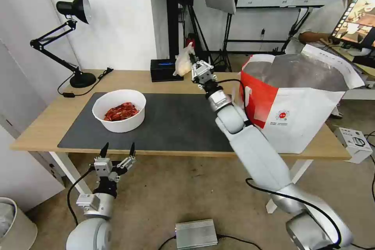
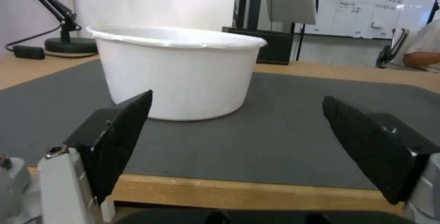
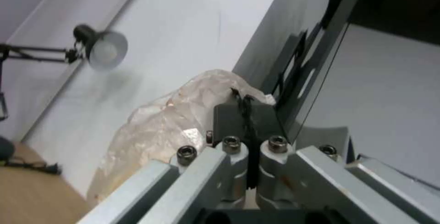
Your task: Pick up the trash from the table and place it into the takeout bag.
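Now the right pincer (image 1: 194, 66) is closed on the small clear plastic bag of whitish stuff (image 1: 183, 62), lifted above the long light-wood desk (image 1: 47, 125), probably for carrying to the big white takeout bag with the red side panel (image 1: 308, 105) standing near. The left pincer (image 1: 117, 151) waits wide open before the white round bowl of red shells (image 1: 119, 110) on the dark grey mat (image 1: 183, 121); a black desk lamp (image 1: 70, 39) stands by the white wall.
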